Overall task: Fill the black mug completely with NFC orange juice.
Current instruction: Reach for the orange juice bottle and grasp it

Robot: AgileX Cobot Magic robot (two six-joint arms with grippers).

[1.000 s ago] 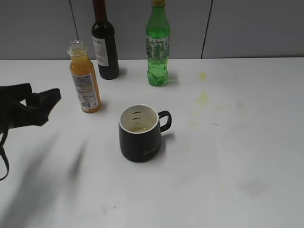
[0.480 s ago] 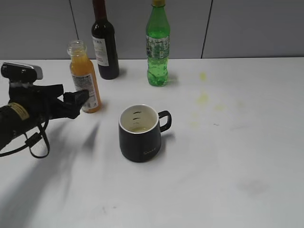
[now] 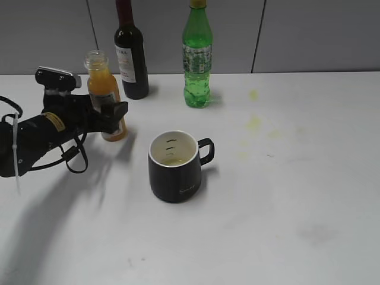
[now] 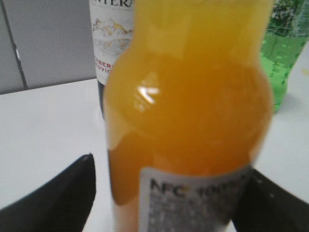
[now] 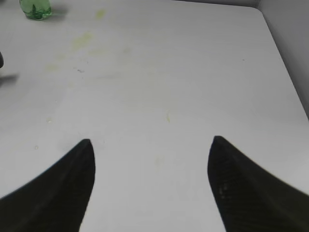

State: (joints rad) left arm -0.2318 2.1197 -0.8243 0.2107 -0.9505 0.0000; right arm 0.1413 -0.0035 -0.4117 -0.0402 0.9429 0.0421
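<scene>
On the left, the left gripper reaches in level with the worktop, its jaws spread wide and standing on either side of the juice bottle, which sits upright and uncapped between them. In the left wrist view the NFC orange juice fills the middle of the picture, with one dark jaw tip showing at each lower corner, flanking the bottle's label; whether either jaw touches the plastic cannot be told, and the bottle stands on the worktop. Beyond the jaws, behind the bottle, stands a dark wine bottle, and further right a green soda bottle. The black mug sits to the right of the left jaws and nearer the camera, well apart from them, handle pointing right, with only a little liquid at its bottom. On the right, the right gripper has its jaws wide apart over bare, stained worktop, holding nothing.
</scene>
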